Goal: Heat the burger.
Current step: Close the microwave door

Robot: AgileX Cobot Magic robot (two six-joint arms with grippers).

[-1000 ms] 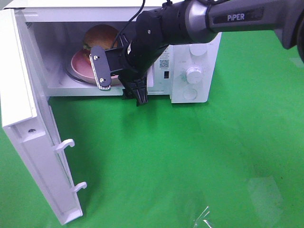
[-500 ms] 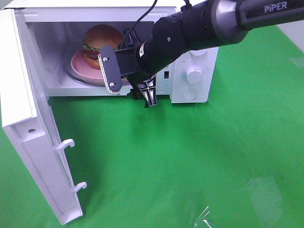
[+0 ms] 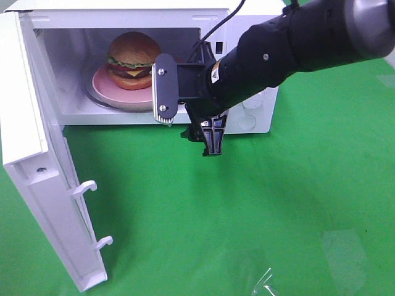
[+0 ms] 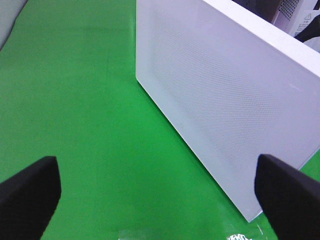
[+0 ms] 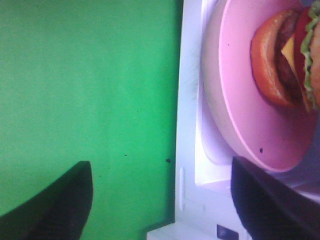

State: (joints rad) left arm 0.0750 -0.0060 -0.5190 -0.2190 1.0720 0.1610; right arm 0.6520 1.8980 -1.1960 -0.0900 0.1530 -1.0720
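Observation:
The burger (image 3: 131,55) sits on a pink plate (image 3: 106,86) inside the open white microwave (image 3: 123,116). It also shows in the right wrist view (image 5: 287,60) on the plate (image 5: 250,115). My right gripper (image 3: 188,126) is open and empty, just outside the front of the microwave's opening, to the right of the burger and apart from it. In its wrist view the gripper (image 5: 165,200) spans the microwave's front sill. My left gripper (image 4: 160,200) is open and empty, facing the outer side of the microwave door (image 4: 225,100); it is out of the high view.
The microwave door (image 3: 37,172) stands swung open at the left, with two latch hooks (image 3: 86,188) on its edge. The control panel (image 3: 247,120) is partly hidden behind my right arm. A clear plastic scrap (image 3: 265,283) lies on the green cloth at the front.
My right gripper has drawn back out of the microwave opening and moved right, uncovering the burger, which stays on the plate inside.

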